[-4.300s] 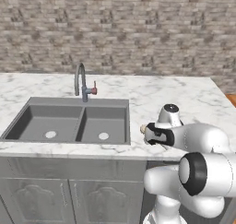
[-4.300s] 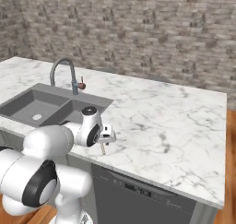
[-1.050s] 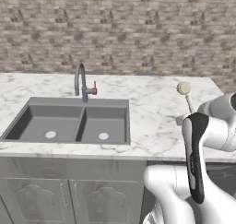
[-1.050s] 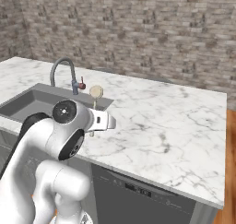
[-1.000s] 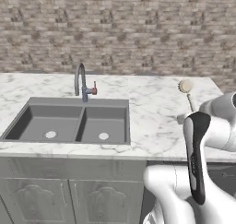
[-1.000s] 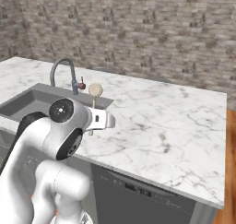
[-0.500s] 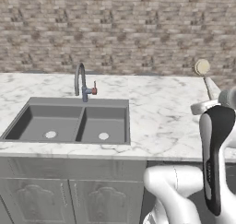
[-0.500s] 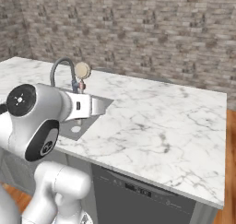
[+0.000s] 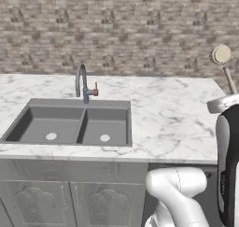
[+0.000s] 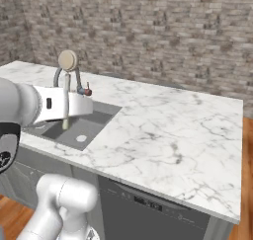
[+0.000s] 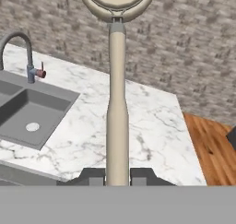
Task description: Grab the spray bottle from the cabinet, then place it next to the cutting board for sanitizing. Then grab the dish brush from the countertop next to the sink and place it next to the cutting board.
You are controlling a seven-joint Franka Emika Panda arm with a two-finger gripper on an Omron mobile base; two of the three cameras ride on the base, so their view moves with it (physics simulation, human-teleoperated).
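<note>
- tan dish brush (image 11: 117, 103) was clenched upright in the gripper (image 11: 117, 176), raised higher than half a second before.
- marble tabletop (image 10: 163, 135) was left behind; carrying to the cutting board judged next.

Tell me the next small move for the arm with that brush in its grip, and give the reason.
Probably carry the dish brush sideways, away from the sink, toward wherever the cutting board lies. The gripper has its jaws shut on the handle, the head is raised well above the countertop, and no board lies on the stretch in view.
</note>
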